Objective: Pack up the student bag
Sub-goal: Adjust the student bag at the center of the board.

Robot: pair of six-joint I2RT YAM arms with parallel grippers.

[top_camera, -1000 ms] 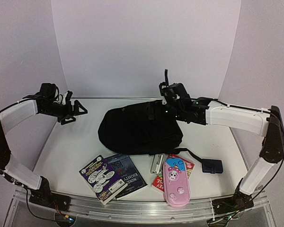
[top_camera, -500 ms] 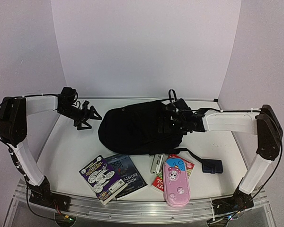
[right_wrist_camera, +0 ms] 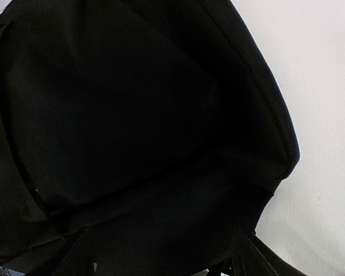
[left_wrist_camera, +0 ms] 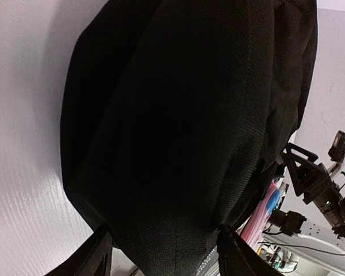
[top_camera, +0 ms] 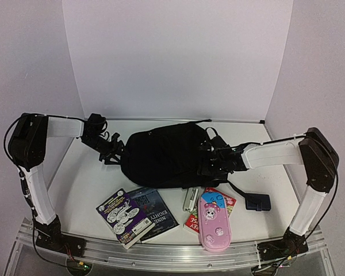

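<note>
At the near edge of the bench [top_camera: 86, 184], a pink pencil case [top_camera: 213, 223] lies partly over a red booklet [top_camera: 223, 199]. Two dark paperbacks [top_camera: 137, 215] lie to its left, and a small dark-blue pouch [top_camera: 257, 202] sits apart to its right. Beyond them, at the bench's middle, lies the student bag [top_camera: 167, 155], its long axis running left to right. The rounded end points left, and the end with a trailing strap [top_camera: 234, 188] points right. The left jaws meet it at the rounded end, the right jaws at its near right flank. From above, both pairs are lost against the black cloth (dark on dark), so their state cannot be read there. The left wrist view shows more: two fingers [left_wrist_camera: 98, 256] stand apart with the bag's bulge filling the gap. The right wrist view gives much the same, with fingers [right_wrist_camera: 250, 259] on either side of the cloth. Whether either pair squeezes the fabric or merely straddles it, I cannot tell. Only the left wrist view catches a sliver of the pencil case past the bag's far side.
</note>
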